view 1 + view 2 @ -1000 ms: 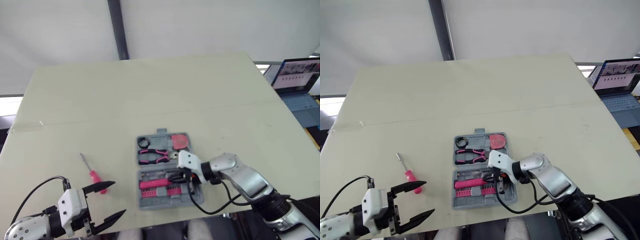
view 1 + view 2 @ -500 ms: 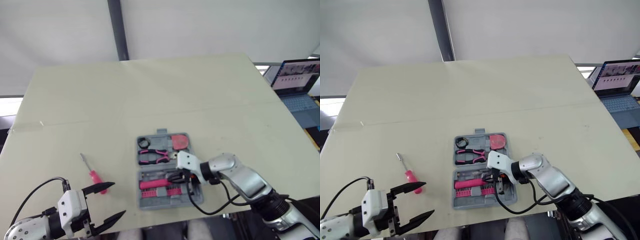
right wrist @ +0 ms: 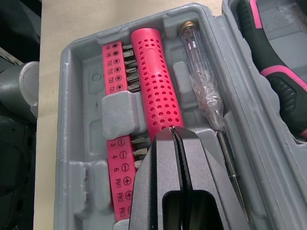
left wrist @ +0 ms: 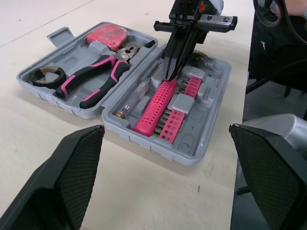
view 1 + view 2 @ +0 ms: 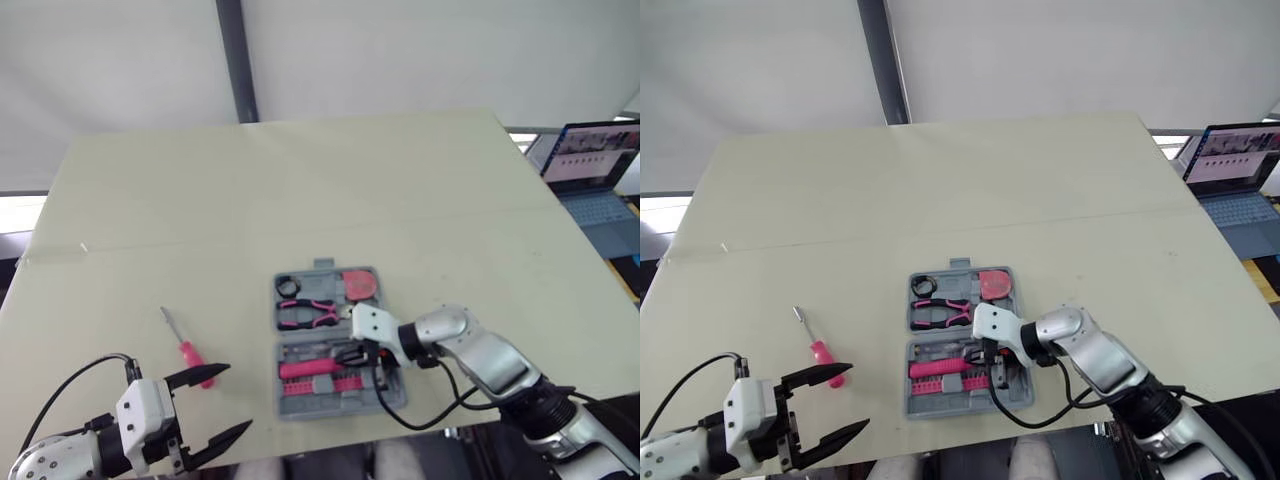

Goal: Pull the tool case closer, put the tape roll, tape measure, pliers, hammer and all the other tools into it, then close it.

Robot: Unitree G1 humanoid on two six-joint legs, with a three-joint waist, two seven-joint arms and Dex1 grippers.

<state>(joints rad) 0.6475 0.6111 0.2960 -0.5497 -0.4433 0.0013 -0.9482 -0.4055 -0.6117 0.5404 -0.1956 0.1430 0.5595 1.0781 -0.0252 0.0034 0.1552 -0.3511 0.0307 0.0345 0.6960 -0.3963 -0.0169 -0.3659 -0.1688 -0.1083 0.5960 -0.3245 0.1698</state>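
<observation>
The grey tool case point(image 5: 395, 390) lies open near the table's front edge. Its far half holds a black tape roll point(image 5: 288, 285), pink-handled pliers point(image 5: 308, 312) and a pink tape measure point(image 5: 360, 285). In the near half lie a pink perforated handle point(image 3: 153, 100), pink bit strips point(image 3: 115, 158) and a clear tester screwdriver point(image 3: 204, 96). My right gripper point(image 3: 174, 132) is shut, its tips resting on the pink handle's end. A pink-handled screwdriver point(image 5: 188, 350) lies on the table left of the case. My left gripper point(image 5: 238, 398) stands open just near of that screwdriver, holding nothing.
A laptop point(image 5: 595, 165) sits off the table's right side. The case point(image 4: 192, 143) lies close to the table's front edge point(image 5: 300, 455). A strip of tape point(image 5: 60, 250) marks the tabletop at the far left.
My right gripper has edged slightly left over the case's near half. The left gripper and the tools have not moved.
</observation>
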